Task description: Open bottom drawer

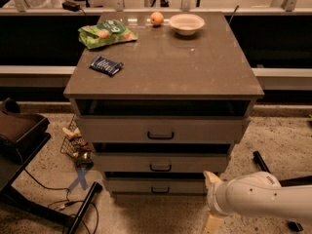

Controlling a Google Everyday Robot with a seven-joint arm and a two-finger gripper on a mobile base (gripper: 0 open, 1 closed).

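Observation:
The bottom drawer (131,185) is the lowest of three pale drawers in the cabinet. Its front sits flush, and its small black bar handle (160,190) is in the middle. My gripper (209,202) is low at the drawer's right end, on a white arm that comes in from the right. Its two pale fingers (211,179) stand apart, one above the other, with nothing between them. The gripper is to the right of the handle and is not touching it.
On the cabinet top (195,72) lie a green bag (107,33), a blue packet (106,65), an orange (156,18) and a white bowl (186,23). On the floor at the left are a wire basket (75,143), a blue tape cross (79,178), black stand legs (83,208) and cables.

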